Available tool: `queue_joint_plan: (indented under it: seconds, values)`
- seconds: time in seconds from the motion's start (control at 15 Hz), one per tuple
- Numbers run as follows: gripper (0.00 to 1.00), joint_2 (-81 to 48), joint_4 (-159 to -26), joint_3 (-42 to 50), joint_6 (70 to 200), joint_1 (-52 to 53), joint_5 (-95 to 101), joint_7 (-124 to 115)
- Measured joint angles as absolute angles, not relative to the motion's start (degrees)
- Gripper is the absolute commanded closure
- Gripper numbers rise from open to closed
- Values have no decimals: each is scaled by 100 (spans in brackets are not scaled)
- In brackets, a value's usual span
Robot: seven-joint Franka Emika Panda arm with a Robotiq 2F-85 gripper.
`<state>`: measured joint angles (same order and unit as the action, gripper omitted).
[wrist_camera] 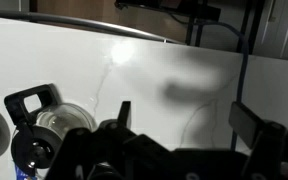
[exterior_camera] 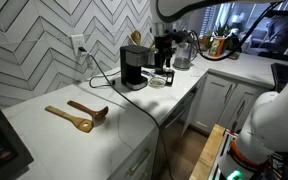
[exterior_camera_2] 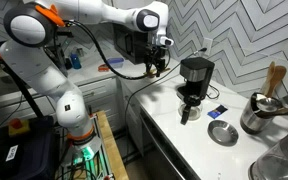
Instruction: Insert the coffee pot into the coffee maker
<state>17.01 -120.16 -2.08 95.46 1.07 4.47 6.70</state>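
Wrist view: the gripper (wrist_camera: 184, 130) is spread wide with nothing between its fingers. The pot (wrist_camera: 56, 125) sits off-centre at the frame's edge, black handle (wrist_camera: 29, 100) turned up. The maker is out of shot.

In an exterior view, the pot (exterior_camera: 158, 78) stands on the counter just before the maker (exterior_camera: 132, 68) and not yet in its recess. The gripper (exterior_camera: 164, 55) hangs above.

In an exterior view, the gripper (exterior_camera_2: 156, 65) is near the maker (exterior_camera_2: 196, 75), about level with its top, and the pot (exterior_camera_2: 188, 112) is low at its front.

To my eye, the job now is to centre over the pot first, then come down and close on the handle or rim — glass is slippery. Keep it upright and slide it in square, low to the counter.
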Motion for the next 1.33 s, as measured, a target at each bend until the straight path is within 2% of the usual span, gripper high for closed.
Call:
queue_joint_plan:
  seconds: [1.07, 1.33]
  values:
    - [0, 1701, -12016, -199, 9546, 105, 447, 670]
    - [0, 1701, -12054, 60, 9546, 8, 517, 1091]
